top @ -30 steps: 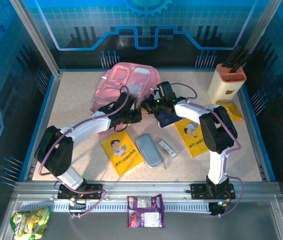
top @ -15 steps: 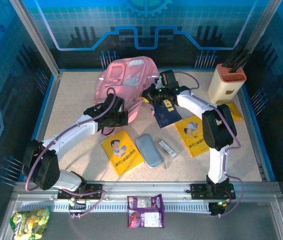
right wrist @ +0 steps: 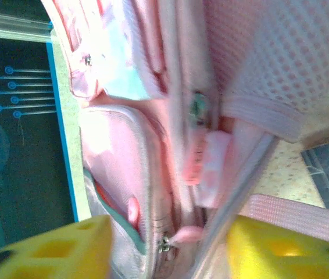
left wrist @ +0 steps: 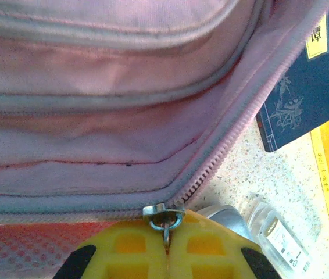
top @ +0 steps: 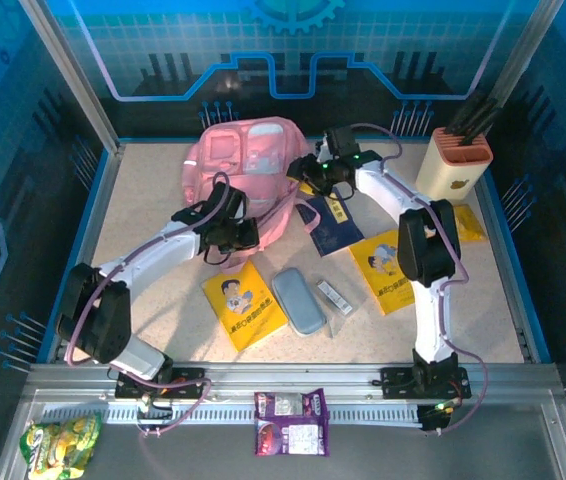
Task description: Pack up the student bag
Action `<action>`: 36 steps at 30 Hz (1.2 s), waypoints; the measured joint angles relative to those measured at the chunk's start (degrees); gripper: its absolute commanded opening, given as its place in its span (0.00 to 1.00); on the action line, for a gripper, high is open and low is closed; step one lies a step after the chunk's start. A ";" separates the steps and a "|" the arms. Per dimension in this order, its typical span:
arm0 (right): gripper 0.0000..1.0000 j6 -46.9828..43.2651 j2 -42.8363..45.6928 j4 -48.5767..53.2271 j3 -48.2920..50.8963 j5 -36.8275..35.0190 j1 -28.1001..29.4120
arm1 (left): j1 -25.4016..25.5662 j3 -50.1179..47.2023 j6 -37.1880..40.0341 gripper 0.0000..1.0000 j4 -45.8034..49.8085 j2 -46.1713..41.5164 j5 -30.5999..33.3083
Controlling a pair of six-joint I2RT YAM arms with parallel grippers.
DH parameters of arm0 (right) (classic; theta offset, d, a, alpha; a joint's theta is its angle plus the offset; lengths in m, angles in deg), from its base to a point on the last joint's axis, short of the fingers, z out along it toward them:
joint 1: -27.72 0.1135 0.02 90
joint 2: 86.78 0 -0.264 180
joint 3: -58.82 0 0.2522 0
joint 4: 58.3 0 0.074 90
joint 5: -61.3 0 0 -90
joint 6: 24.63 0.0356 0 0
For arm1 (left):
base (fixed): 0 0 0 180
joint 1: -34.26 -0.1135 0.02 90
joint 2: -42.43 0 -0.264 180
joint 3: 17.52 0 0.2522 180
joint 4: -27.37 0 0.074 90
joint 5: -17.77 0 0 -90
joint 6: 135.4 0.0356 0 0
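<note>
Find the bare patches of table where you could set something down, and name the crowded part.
Free: the strip between the table's left edge and the student bag; the near right corner beside the right yellow book. Crowded: the middle, around the blue book, pencil case and left yellow book.

Left hand (left wrist: 165, 251) pinched shut, arm stretched forward; right hand (right wrist: 170, 244) spread apart, arm reaching far

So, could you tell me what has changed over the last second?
The left gripper, shut on the zip pull, drew left along the student bag. The right gripper moved farther out along the bag's right side and opened its jaws. The yellow book and grey case in front stayed put.
</note>
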State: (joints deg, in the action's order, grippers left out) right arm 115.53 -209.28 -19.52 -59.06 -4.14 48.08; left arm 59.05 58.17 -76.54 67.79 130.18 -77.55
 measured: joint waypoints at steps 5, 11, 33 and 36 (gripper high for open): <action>0.84 -3.08 9.38 0.96 10.16 0.09 -0.79 | 0.02 1.09 -0.55 0.00 0.02 1.75 -0.85; 0.90 0.37 18.71 -3.56 23.08 3.30 2.51 | 0.63 2.62 -0.70 0.00 0.02 3.04 -1.22; 0.00 13.07 10.60 -17.33 25.51 2.08 9.29 | 2.86 5.44 0.07 0.00 2.23 4.02 0.13; 0.00 8.83 10.38 -14.16 23.15 3.37 8.96 | 2.86 4.61 0.61 0.00 3.58 1.62 2.10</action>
State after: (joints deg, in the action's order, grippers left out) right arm 124.36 -198.90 -33.69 -35.91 -0.77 57.04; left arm 61.92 62.78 -75.92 71.37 131.80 -75.45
